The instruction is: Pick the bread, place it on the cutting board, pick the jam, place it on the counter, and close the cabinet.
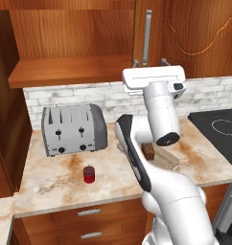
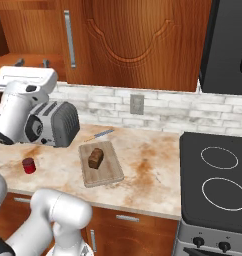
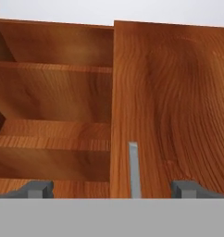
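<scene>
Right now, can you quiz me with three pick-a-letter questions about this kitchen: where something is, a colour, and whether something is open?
1. Where is the bread?
A. on the cutting board
B. inside the toaster
C. on the stove

2. What colour is the jam?
A. green
B. red
C. blue

3. How is the cabinet?
A. shut
B. open, shelves showing
C. missing its door

Answers:
1 A, the right base view shows the brown loaf lying on the wooden board.
2 B, the little jar on the counter in front of the toaster is red.
3 B, the hand view looks onto bare shelves beside the door's edge, with the gripper open before it.
</scene>
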### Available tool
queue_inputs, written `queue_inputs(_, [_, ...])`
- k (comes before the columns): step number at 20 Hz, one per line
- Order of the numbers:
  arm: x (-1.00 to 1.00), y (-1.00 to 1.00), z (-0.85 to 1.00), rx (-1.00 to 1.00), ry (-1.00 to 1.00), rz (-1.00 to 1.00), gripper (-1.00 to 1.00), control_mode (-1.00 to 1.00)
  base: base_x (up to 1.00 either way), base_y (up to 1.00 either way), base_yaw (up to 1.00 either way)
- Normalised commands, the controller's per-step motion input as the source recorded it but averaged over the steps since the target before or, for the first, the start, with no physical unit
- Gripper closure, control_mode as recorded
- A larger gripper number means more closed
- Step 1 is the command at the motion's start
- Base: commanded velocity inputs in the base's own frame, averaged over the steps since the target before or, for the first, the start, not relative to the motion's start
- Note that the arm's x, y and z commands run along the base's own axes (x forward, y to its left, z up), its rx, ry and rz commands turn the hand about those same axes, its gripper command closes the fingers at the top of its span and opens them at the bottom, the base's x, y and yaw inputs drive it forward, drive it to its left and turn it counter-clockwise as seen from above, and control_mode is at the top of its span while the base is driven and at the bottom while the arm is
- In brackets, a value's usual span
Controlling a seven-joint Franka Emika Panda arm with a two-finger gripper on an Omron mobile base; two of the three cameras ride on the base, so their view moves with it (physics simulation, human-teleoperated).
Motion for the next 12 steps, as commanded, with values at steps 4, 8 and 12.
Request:
queue_inputs(4, [-0.32, 0.36, 0.14, 0.0, 0.04, 0.0, -1.0, -1.0, 0.0, 0.0, 0.0])
queue_inputs(8, [-0.33, 0.35, 0.13, 0.0, 0.04, -0.01, -1.0, -1.0, 0.0, 0.0, 0.0])
queue_inputs(12, [-0.34, 0.34, 0.14, 0.0, 0.04, -0.01, -1.0, -1.0, 0.0, 0.0, 0.0])
